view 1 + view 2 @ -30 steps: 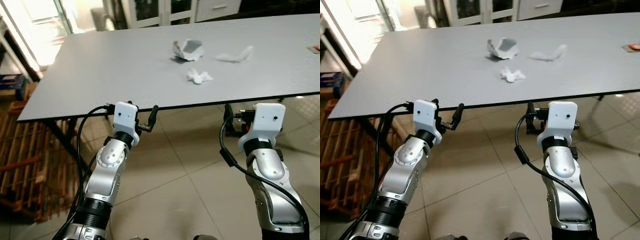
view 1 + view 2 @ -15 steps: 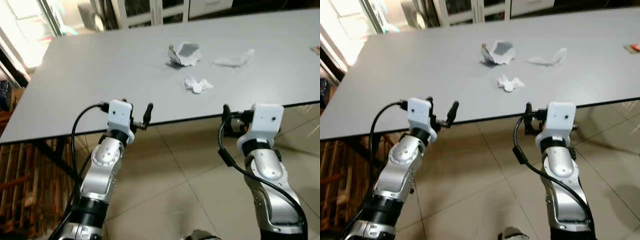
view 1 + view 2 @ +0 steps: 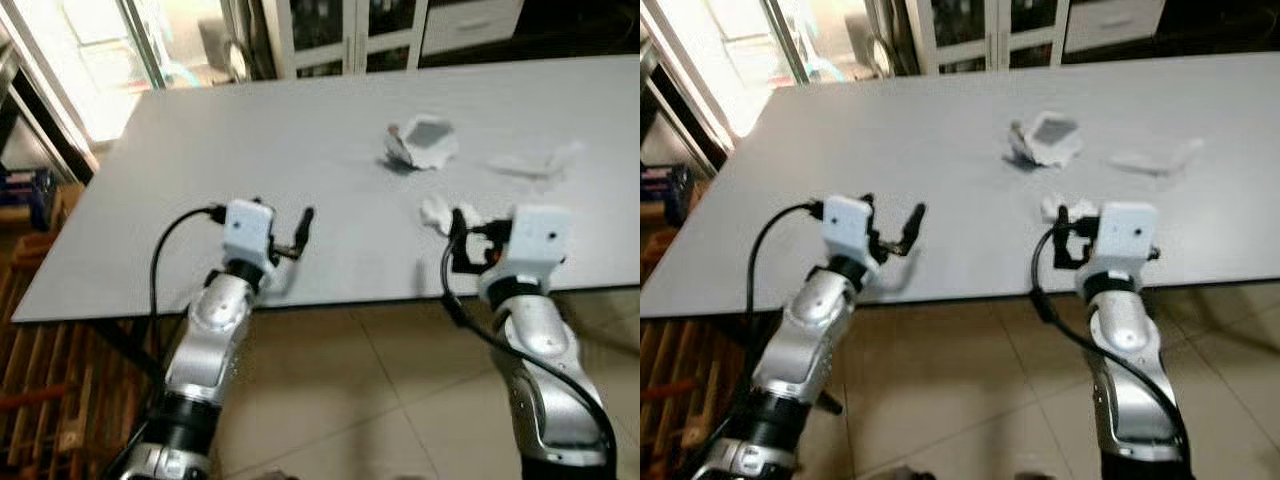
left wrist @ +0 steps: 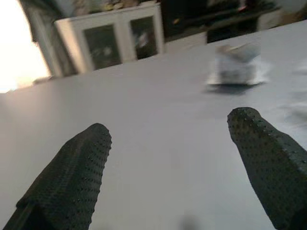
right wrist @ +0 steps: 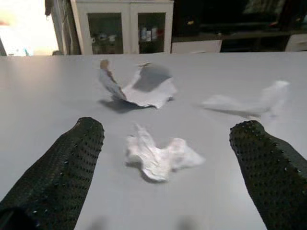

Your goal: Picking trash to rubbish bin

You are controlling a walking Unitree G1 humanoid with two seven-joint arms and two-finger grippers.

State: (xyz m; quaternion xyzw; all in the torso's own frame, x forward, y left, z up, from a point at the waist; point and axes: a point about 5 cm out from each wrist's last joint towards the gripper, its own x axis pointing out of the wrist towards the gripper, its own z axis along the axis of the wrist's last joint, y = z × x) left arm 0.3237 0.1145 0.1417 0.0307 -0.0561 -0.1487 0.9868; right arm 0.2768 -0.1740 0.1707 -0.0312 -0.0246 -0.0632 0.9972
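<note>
Spread wide and holding nothing, both pairs of black fingers hover above the near edge of a large grey table (image 3: 200, 150). Just ahead of the right gripper (image 5: 168, 187) lies a small crumpled white tissue (image 5: 160, 155); farther back sit a torn, cup-like white paper wrapper (image 5: 139, 86) and a thin twisted white paper scrap (image 5: 249, 103). Over bare tabletop, the left gripper (image 4: 177, 172) faces glass-doored white cabinets (image 4: 112, 40).
</note>
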